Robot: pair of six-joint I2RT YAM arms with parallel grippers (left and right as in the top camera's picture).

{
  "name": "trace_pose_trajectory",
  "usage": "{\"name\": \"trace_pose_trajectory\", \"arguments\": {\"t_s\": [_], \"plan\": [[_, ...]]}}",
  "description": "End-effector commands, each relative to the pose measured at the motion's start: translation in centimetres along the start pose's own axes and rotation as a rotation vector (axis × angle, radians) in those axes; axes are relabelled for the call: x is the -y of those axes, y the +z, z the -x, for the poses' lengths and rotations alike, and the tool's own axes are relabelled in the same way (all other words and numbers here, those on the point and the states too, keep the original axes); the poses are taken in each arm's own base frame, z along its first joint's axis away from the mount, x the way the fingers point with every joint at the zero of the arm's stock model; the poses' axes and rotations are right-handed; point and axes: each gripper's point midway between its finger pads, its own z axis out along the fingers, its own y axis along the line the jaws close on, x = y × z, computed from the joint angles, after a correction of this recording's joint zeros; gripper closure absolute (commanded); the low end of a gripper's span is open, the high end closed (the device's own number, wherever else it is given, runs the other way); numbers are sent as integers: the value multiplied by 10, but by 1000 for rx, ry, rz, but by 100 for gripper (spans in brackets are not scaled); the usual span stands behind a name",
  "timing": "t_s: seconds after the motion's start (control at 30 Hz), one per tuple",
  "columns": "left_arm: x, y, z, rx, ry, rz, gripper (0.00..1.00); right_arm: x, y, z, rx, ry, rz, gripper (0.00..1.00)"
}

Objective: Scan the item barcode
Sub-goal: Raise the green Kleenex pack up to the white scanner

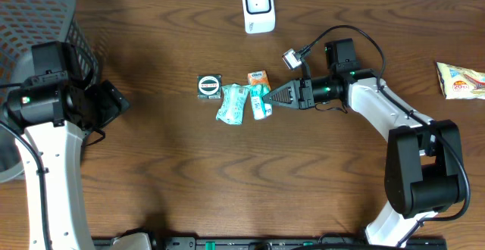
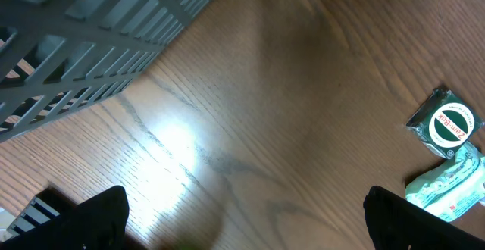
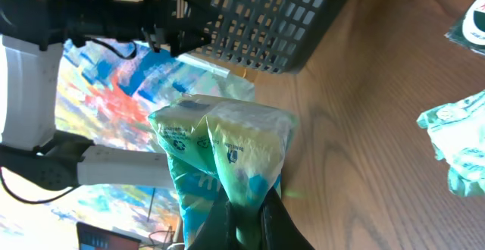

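Note:
My right gripper (image 1: 274,96) is shut on one end of a green-and-white packet (image 1: 260,101), the item, in the middle of the table. In the right wrist view the packet (image 3: 227,148) sticks out from between the black fingers (image 3: 276,223) of that gripper (image 3: 246,221). No barcode shows in any view. A white scanner (image 1: 258,7) stands at the table's far edge. At the left, my left gripper (image 1: 114,102) stands open beside the basket. In its wrist view the gripper (image 2: 246,223) has only bare wood between its fingers.
A teal packet (image 1: 232,103), a dark packet with a round label (image 1: 209,86) and an orange packet (image 1: 258,77) lie close to the held one. A grey mesh basket (image 1: 45,15) is at the far left. A snack bag (image 1: 461,79) lies at the right edge.

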Motion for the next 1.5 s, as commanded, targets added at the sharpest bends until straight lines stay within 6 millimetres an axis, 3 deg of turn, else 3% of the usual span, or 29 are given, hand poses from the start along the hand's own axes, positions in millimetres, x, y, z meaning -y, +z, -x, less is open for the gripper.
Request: {"name": "trace_pose_trajectory", "arguments": {"t_s": [0.0, 0.47, 0.67, 0.8, 0.93, 1.07, 1.17, 1.27, 1.47], "plan": [[-4, -1, 0, 6, -9, 17, 3, 1, -2, 1, 5, 8, -18, 99], [-4, -1, 0, 6, -9, 17, 3, 7, -2, 1, 6, 6, -51, 99], [-4, -1, 0, 6, -9, 17, 3, 36, -1, 0, 10, 93, -221, 99], [-4, -1, 0, 6, -9, 17, 2, 70, -4, 1, 45, 224, -436, 99], [-4, -1, 0, 6, -9, 17, 2, 85, -3, 8, 55, 199, -574, 99], [-4, -1, 0, 6, -9, 17, 3, 99, -11, 21, 68, 173, -795, 99], [-4, -1, 0, 6, -9, 17, 2, 107, -34, 34, 70, 134, -1068, 99], [-4, -1, 0, 6, -9, 17, 3, 96, -46, 52, 57, 52, -1208, 99], [-4, -1, 0, 6, -9, 17, 2, 79, -60, 98, 107, -68, -1327, 99]]}}
